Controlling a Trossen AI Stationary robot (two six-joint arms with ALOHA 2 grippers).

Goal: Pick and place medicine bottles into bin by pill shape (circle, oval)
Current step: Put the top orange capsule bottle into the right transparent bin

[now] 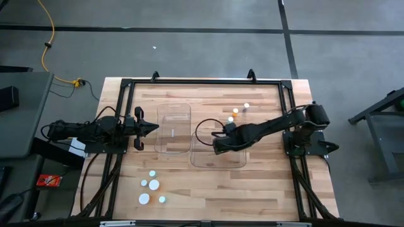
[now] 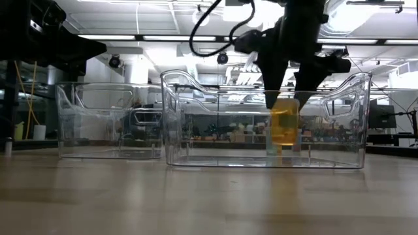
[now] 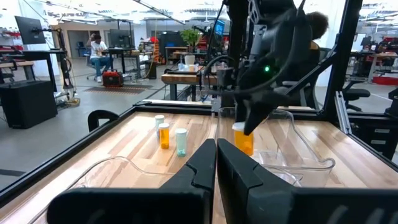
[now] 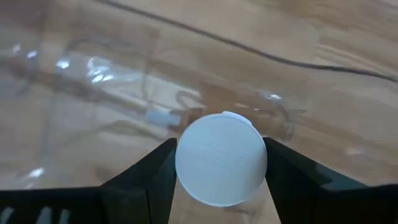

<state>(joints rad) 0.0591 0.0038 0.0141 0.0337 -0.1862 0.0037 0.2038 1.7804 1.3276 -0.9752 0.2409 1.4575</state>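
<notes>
The right gripper (image 2: pixel 283 104), jaws clamped on an amber medicine bottle (image 2: pixel 284 127) inside the right-hand clear bin (image 2: pixel 196 140), needs only release; the left gripper (image 1: pixel 150 128), jaws closed, waits at the worktop's left edge.

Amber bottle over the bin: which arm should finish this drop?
Right. Its tool already grips the amber bottle inside the near bin; the left tool waits beside the other bin.

An open lab: workbenches (image 3: pixel 186 71), monitors (image 3: pixel 30 28), ceiling strip lights (image 2: pixel 196 40), taped concrete floor (image 1: pixel 189 50).
</notes>
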